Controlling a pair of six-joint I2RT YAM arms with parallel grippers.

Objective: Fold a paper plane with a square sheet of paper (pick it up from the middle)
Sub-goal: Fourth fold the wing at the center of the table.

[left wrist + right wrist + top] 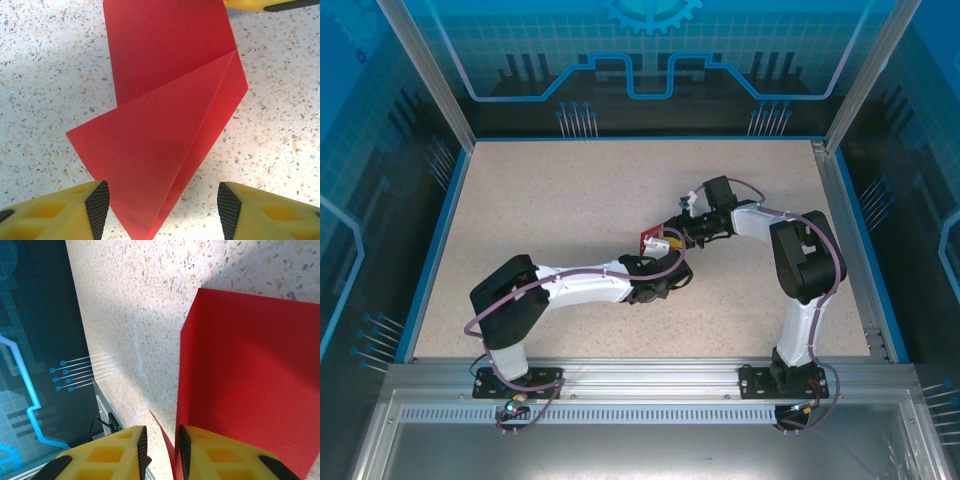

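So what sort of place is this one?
Probably a purpose-built robot cell in a lab: speckled table, aluminium frame, and blue circuit-print panels walling it in.

I read the paper (165, 150) as thin red stock, matt and smooth, with sharp pressed creases. The table (570, 200) has a speckled, stone-like top, matt and finely grained. The left fingers (50, 217) are yellow moulded plastic with a dull satin finish. Their pads (98, 207) are black and finely ribbed, rubber by the look of them. The right fingers (225, 457) show the same yellow plastic and black ribbing. The arms (585, 285) have glossy white and black plastic shells. The frame (640, 375) is bare brushed metal. The walls (650, 50) are glossy blue printed panels.
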